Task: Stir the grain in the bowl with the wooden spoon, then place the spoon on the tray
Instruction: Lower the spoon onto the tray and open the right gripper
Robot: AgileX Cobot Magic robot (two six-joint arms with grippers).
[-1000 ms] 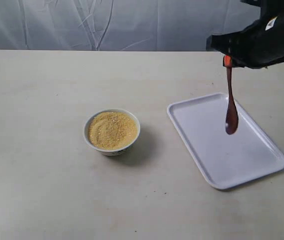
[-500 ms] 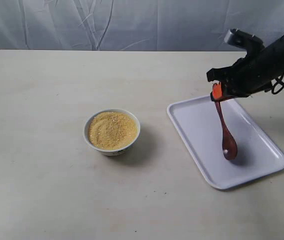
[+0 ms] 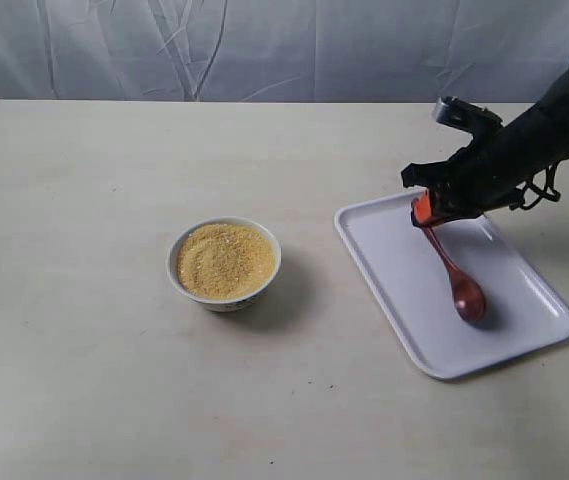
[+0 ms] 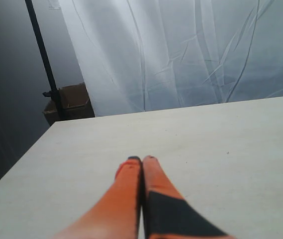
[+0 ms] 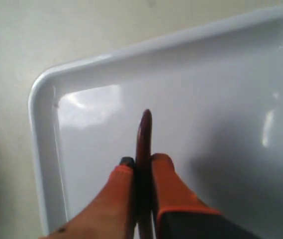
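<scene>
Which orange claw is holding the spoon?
The right gripper, over the tray, pinches the wooden spoon by its handle. The left gripper is shut with nothing between its fingers.

Pale beige tabletop (image 3: 84, 380), creased grey-white curtain (image 3: 264, 50) behind, black pole (image 4: 42, 59) beside cardboard box (image 4: 70, 101)

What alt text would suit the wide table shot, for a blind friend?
A black robot arm's pincer holds a dark wooden spoon by its handle, slanting down so the scoop seems to rest on a white tray. To the left on the beige table stands a white bowl full of yellow grain.
</scene>
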